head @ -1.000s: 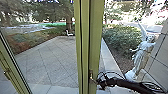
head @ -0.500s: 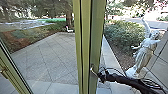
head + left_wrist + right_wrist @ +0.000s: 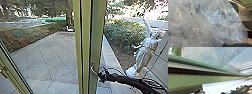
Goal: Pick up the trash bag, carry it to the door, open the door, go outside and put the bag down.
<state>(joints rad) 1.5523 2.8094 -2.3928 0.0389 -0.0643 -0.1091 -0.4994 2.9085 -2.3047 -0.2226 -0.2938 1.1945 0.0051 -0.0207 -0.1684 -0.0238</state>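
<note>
"Right gripper [image 3: 102,77] first: where is it?"

"Out at the end of its dark arm [image 3: 130,81], right beside the metal handle [image 3: 93,71] on the green door [image 3: 97,37]."

"Pinching the handle?"

"I can't tell. Nor can I make out whether it's spread or pressed together."

"And the trash bag?"

"Close in front of the left wrist camera: clear, crinkled plastic [image 3: 205,23], bunched up and shiny, with a dark piece of the left gripper [image 3: 236,45] near it. Whether that one is spread, pressed together or pinching the plastic, I can't tell either."

"What's past the door?"

"A paved yard [image 3: 50,57], with a pale statue [image 3: 146,55], one arm raised, standing near a leafy bush [image 3: 125,35]. Farther off, a small white thing [image 3: 69,29] sits at the yard's far edge, in front of a tree trunk [image 3: 69,18]."

"Any other handle?"

"Yes, a second one [image 3: 3,72], on the green frame [image 3: 12,80] at the head view's left."
</note>
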